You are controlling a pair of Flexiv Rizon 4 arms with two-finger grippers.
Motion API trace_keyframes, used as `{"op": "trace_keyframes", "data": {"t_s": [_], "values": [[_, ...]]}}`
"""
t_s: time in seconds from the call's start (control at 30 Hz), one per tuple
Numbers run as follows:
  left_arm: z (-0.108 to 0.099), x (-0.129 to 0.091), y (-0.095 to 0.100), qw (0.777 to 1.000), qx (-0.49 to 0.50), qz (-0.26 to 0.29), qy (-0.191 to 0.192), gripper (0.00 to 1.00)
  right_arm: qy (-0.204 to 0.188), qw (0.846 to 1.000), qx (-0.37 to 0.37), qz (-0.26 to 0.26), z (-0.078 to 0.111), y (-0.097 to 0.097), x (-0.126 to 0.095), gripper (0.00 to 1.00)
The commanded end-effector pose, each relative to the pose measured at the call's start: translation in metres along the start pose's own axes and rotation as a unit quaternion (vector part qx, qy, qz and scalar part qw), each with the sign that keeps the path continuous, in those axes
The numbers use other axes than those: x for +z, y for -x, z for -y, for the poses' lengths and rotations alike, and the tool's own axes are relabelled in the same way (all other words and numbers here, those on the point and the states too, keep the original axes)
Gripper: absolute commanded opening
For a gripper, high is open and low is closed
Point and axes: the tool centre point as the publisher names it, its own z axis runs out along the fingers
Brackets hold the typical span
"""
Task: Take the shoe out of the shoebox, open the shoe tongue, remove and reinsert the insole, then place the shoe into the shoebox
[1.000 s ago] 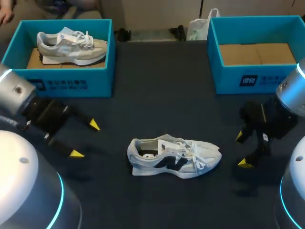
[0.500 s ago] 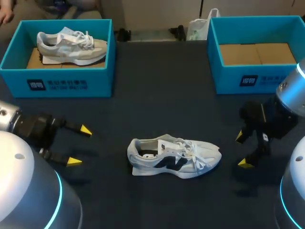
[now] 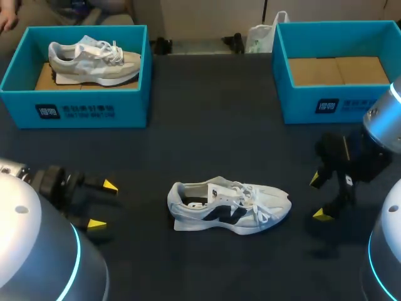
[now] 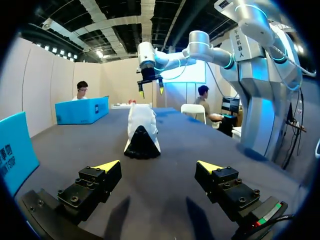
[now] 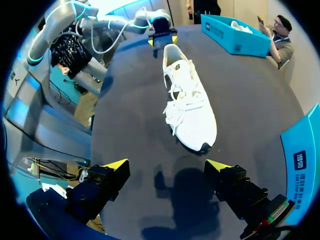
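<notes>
Ok so: white shoe (image 3: 229, 205) with dark side markings, sitting sole-down on the dark table (image 3: 207, 119), laces flopped loose over the tongue, outside both boxes. Left gripper (image 3: 103, 204) parked off the shoe's heel end, low over the table and well apart from the shoe, pointed pretty much straight at the heel. Fingers spread wide, gripping nothing at all. Right gripper (image 3: 317, 197) off the shoe's toe end, near it but not touching. Same deal there: spread wide, nothing held, looking down over the toe and laces. Past the shoe's heel end and further back, well apart from it, the left shoebox (image 3: 75, 110), blue, with a second beige-grey shoe (image 3: 94, 59) lying inside on cardboard. Past the shoe's toe end and further back, also well apart, the right shoebox (image 3: 313, 103), blue too, brown cardboard bottom showing inside. From the left wrist, the shoe dead ahead between the yellow tips, and the right gripper hanging just beyond the shoe's far end.
</notes>
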Motion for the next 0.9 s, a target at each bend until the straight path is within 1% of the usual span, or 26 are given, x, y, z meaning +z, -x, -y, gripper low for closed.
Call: {"op": "trace_keyframes", "data": {"t_s": [0.03, 0.17, 0.33, 0.43, 0.47, 0.5, 0.83, 0.9], "values": [[-0.003, 0.0, -0.003, 1.0, -0.002, 0.02, -0.019, 1.0, 0.0, 1.0, 0.0, 0.001, 0.001, -0.001, 0.0, 1.0], [-0.002, 0.003, -0.006, 0.998, -0.004, 0.041, -0.037, 1.0, 0.0, 1.0, 0.0, 0.001, 0.001, -0.001, 0.0, 1.0], [0.005, 0.024, -0.014, 0.997, 0.003, 0.064, -0.037, 1.0, 0.0, 1.0, 0.0, 0.001, 0.001, -0.001, 0.0, 1.0], [0.01, 0.038, -0.014, 0.995, -0.005, 0.092, -0.042, 1.0, 0.0, 1.0, 0.0, 0.001, 0.001, -0.001, 0.0, 1.0], [0.012, 0.044, -0.013, 0.994, -0.016, 0.098, -0.037, 1.0, 0.0, 1.0, 0.0, 0.001, 0.001, -0.001, 0.0, 1.0], [0.014, 0.047, -0.01, 0.995, -0.027, 0.092, -0.017, 1.0, 0.0, 1.0, 0.0, 0.001, 0.001, -0.001, 0.0, 1.0], [0.014, 0.047, -0.01, 0.995, -0.027, 0.092, -0.017, 1.0, 0.0, 1.0, 0.0, 0.001, 0.001, -0.001, 0.0, 1.0], [0.009, 0.057, -0.011, 0.995, -0.03, 0.096, -0.014, 1.0, 0.0, 1.0, 0.0, 0.001, 0.001, -0.001, 0.0, 1.0]]}}
